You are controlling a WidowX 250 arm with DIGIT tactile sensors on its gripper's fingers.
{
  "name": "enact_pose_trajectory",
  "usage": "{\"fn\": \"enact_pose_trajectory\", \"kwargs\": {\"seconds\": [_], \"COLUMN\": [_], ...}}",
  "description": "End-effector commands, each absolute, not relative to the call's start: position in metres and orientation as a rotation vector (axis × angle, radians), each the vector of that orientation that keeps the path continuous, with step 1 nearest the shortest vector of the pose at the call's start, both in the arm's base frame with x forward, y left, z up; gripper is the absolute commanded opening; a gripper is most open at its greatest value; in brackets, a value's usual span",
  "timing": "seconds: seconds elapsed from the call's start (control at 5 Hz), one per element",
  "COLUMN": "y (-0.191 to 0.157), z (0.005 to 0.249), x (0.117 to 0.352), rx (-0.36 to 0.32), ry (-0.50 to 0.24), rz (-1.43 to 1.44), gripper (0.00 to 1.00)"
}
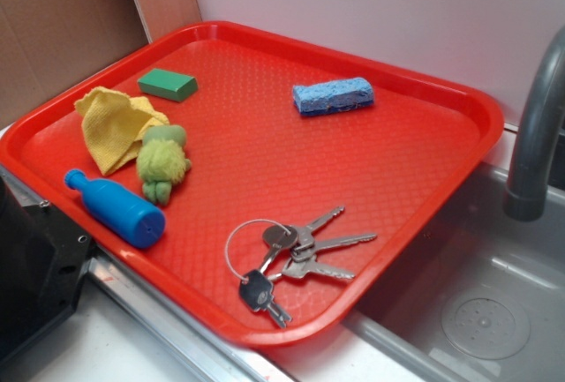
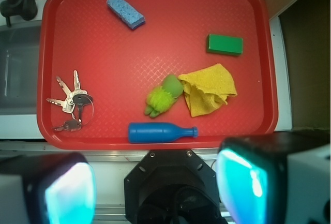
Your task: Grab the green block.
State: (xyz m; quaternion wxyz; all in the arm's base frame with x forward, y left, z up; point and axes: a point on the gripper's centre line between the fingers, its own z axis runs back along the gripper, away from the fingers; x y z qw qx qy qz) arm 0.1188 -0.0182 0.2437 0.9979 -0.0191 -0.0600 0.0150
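Tool [image 2: 155,185] open, high over tray [image 2: 155,32], nothing held. Green block [image 2: 225,44] lies flat beside yellow cloth [image 2: 208,95]. Risk: low profile, descent off-centre could snag cloth or nudge block away.

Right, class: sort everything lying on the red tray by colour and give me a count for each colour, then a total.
Green: 2, the block and the plush toy
Blue: 2, the sponge and the bottle
Yellow: 1, the cloth
Silver: 1, the bunch of keys
Total: 6
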Motion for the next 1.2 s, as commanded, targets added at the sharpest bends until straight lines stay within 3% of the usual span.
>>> {"fn": "enact_pose_trajectory", "kwargs": {"seconds": [0.0,0.4,0.6,0.8,1.0], "y": [-0.018,0.046,0.072,0.091,0.099], "z": [0.244,0.174,0.15,0.122,0.087], "x": [0.119,0.198,0.23,0.256,0.264], "rx": [-0.038,0.055,-0.005,0.013,0.062], "ry": [-0.12,-0.135,-0.132,-0.127,-0.089], "rz": [0.03,-0.334,-0.581,-0.731,-0.827], "gripper": [1.0,1.0,1.0,1.0,1.0]}}
